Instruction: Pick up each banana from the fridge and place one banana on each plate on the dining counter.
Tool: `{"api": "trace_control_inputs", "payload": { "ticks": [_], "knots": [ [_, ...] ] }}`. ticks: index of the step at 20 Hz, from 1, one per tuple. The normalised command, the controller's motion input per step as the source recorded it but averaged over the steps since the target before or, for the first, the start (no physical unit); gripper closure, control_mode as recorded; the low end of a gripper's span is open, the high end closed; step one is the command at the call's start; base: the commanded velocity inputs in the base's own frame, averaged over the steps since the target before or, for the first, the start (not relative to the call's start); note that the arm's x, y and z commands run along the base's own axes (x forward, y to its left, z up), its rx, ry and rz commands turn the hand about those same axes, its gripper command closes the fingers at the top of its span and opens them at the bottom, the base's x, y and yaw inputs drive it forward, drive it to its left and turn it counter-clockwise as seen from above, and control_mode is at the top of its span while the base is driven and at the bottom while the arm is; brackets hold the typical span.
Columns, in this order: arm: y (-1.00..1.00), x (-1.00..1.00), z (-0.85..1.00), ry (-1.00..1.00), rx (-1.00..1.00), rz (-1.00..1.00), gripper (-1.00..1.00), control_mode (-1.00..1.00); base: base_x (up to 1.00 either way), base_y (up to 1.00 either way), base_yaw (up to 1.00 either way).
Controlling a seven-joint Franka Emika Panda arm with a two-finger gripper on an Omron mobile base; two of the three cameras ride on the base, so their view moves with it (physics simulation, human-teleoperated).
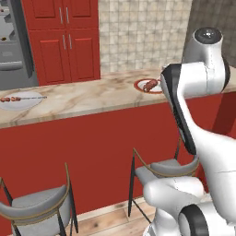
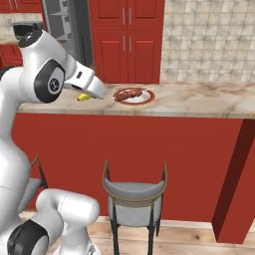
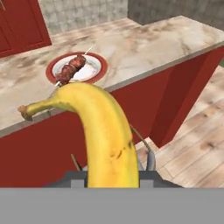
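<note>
Bright yellow banana with small brown flecks; beige marbled surface over a plain red front; red-rimmed white plate; reddish-brown skewer.

Banana: smooth, slightly glossy yellow peel with brown flecks. Tabletop: polished beige marbled stone. Floor: matt wood planks; chair: grey cushioned seat.

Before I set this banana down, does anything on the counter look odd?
Nothing is spilled or damaged. One snag: the red-rimmed plate on the dining counter already holds a meat skewer, lying across its middle, so the yellow banana in the gripper has little bare plate to land on.
</note>
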Motion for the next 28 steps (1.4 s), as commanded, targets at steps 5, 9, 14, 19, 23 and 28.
{"api": "trace_control_inputs", "payload": {
  "ticks": [5,9,14,19,23,28],
  "knots": [
    [-0.63,1.00,-0.29,0.16,0.00,0.01,1.00,-1.00,0.00,0.00,0.00],
    [-0.31,1.00,-0.31,0.12,0.00,0.07,1.00,-1.00,0.00,0.00,0.00],
    [-0.03,1.00,-0.62,0.04,0.03,0.21,1.00,-1.00,0.00,0.00,0.00],
    [-0.05,1.00,-0.29,0.05,0.05,0.16,1.00,-1.00,0.00,0.00,0.00],
    [-0.06,0.99,-0.08,0.11,0.00,0.01,1.00,-1.00,0.00,0.00,0.00],
    [-0.07,0.99,-0.25,0.11,0.00,0.01,1.00,-1.00,0.00,0.00,0.00]
  ]
}}
